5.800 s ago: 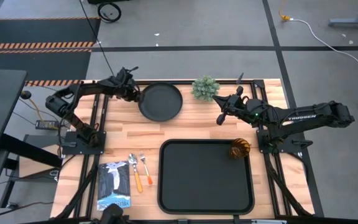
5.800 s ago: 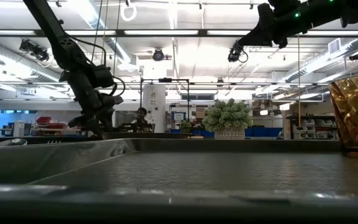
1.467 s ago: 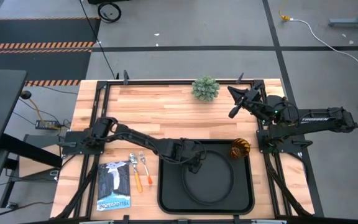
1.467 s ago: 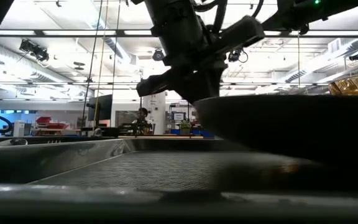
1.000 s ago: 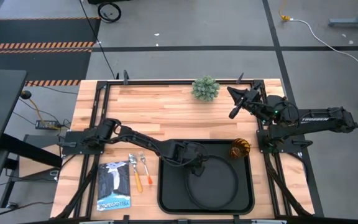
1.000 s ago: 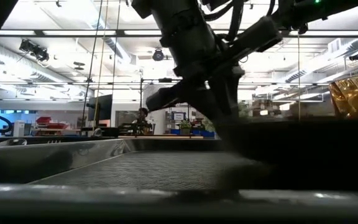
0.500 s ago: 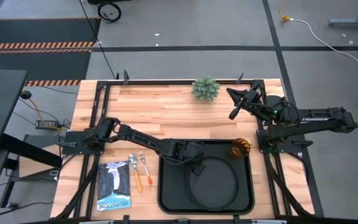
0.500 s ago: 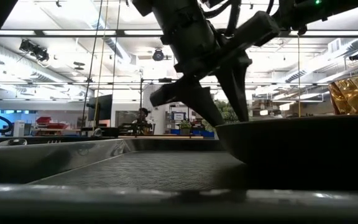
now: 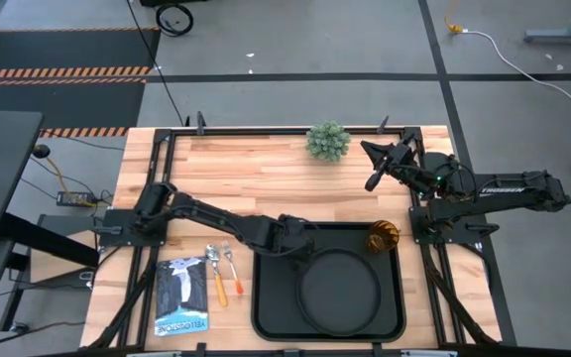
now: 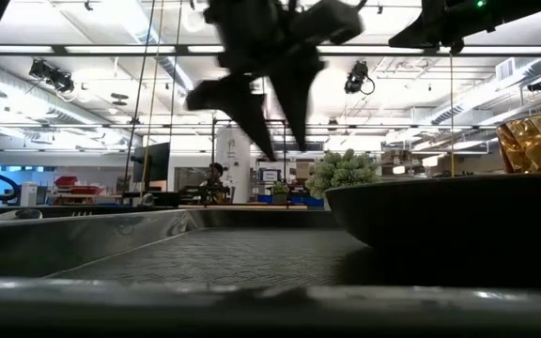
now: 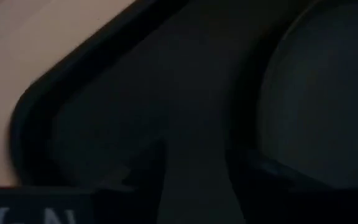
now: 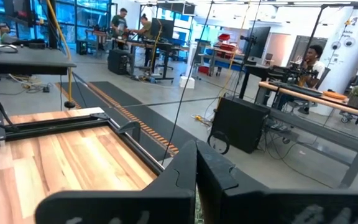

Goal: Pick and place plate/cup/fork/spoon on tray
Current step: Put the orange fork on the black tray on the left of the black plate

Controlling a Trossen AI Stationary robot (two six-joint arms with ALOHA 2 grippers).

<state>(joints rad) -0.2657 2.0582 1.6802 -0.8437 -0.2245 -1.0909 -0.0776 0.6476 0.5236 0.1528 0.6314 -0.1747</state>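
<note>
The round black plate (image 9: 340, 289) lies flat in the black tray (image 9: 266, 297); in the low view its rim (image 10: 440, 211) fills the right. The amber cup (image 9: 383, 237) stands in the tray's far right corner. The fork (image 9: 231, 268) and spoon (image 9: 214, 273) lie side by side on the wood left of the tray. My left gripper (image 9: 302, 241) is open and empty, raised above the tray's far left part, just off the plate's far left rim (image 11: 272, 81). My right gripper (image 9: 373, 167) is shut and empty, held high near the table's far right.
A green potted plant (image 9: 327, 141) stands at the table's far edge, left of my right gripper. A blue-and-black booklet (image 9: 183, 296) lies near the table's front left, beside the cutlery. Bare wood lies between the plant and the tray.
My left gripper has set the plate down flat in the tray, opened and let go of its far left rim. It has then risen and drawn back a little toward the table's left. The plate stays where it was put.
</note>
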